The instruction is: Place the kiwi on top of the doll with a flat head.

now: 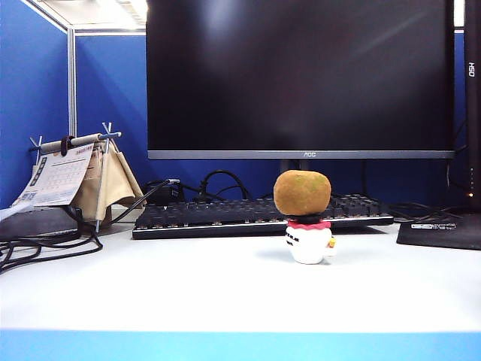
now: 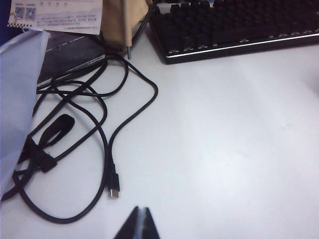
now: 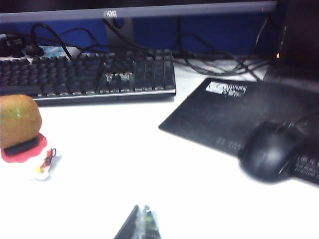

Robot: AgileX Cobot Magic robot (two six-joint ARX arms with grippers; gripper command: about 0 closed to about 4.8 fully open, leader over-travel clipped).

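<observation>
Kiwi [image 1: 301, 192] sits on doll [image 1: 308, 241], upright on table [image 1: 225, 293] before keyboard [image 1: 225, 214]. Left gripper [image 2: 139, 219] closed, empty, above cable [image 2: 107, 149]. Right gripper [image 3: 142, 219] closed, empty, near mouse [image 3: 269, 152], apart from doll.

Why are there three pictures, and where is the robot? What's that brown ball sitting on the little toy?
The robot has two arms, each ending in pinching jaws with a small camera beside them. One picture comes from a camera facing the desk; it shows no arms at all. The other two come from the arm cameras.

The brown ball is a kiwi, balanced on a tiny white doll with a flat black cap. Behind them are a keyboard and a big dark monitor.

The left gripper hangs over the white table near a tangle of black cable. The right gripper is near a computer mouse. Both sets of jaws are shut and hold nothing.
</observation>
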